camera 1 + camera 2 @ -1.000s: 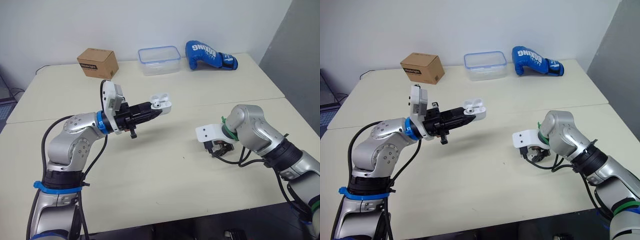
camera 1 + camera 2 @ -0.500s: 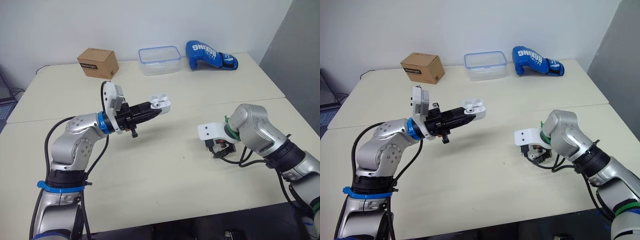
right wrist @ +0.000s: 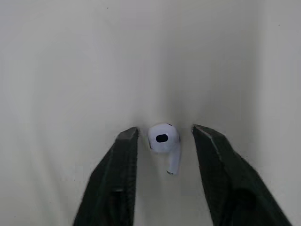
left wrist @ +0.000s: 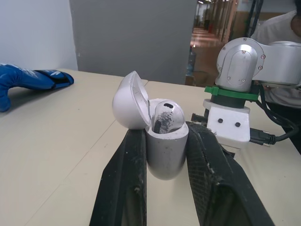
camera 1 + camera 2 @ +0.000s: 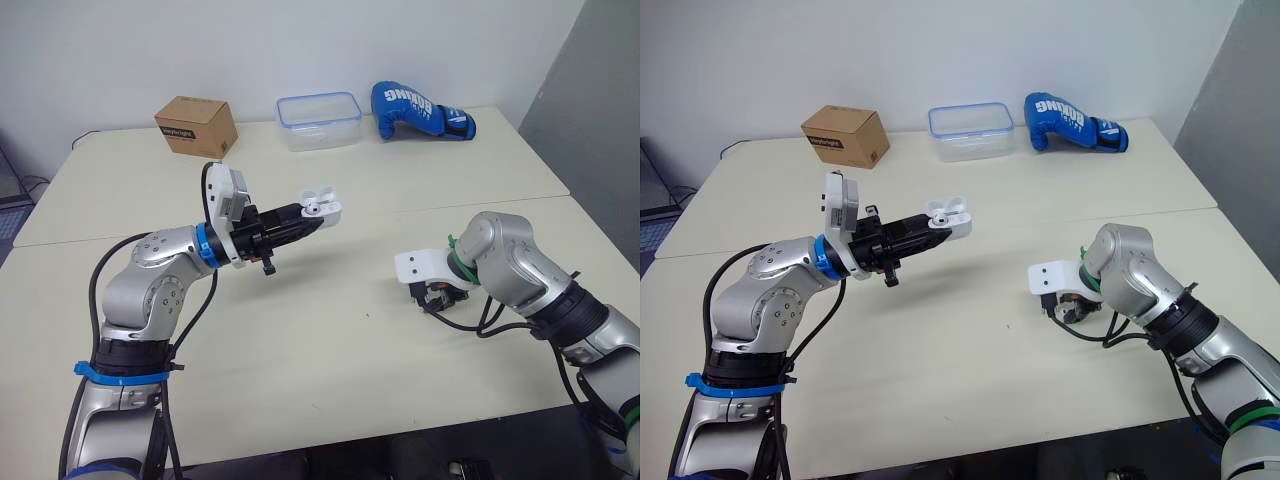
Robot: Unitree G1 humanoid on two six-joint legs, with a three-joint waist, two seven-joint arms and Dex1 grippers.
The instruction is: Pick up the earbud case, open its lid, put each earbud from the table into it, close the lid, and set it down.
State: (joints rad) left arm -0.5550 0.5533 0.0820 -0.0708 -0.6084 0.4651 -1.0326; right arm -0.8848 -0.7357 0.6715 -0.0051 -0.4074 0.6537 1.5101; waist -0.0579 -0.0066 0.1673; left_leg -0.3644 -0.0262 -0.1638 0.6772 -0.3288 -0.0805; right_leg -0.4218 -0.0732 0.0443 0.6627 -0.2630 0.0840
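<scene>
Head view. Left gripper (image 5: 306,212) clamped tight on the case (image 5: 322,206), up in the air over the table (image 5: 330,350), left of its middle. Right gripper (image 5: 437,297) low on the right side, aimed down at the tabletop, well apart from the case; from this view, cannot tell how its tips stand. Along the far edge, left to right: box (image 5: 196,126), tub (image 5: 319,120), glove (image 5: 420,110), all well apart from both grippers.

Left wrist view. Case upright, pinched at its lower body between the two black fingers (image 4: 123,188), touching both. Lid (image 4: 128,101) tipped back on its hinge, fully open. Seated earbud (image 4: 167,118) in the case, rounded head poking above the rim; rest of the inside hidden behind it. Beyond the case, the right arm (image 4: 247,59), silver with a green band and a white mount below it. Farther back, at the picture's corner, a person (image 4: 282,21) in a white top.

Right wrist view. Fingers (image 3: 117,174) spread apart, tips down close to the tabletop, one on each side of the loose earbud (image 3: 163,140). Loose earbud flat on the table between the tips, a thin gap on either side, touching neither finger. Dark oval port facing the camera, short stem trailing toward the bottom of the picture. Bare pale tabletop all around it.
</scene>
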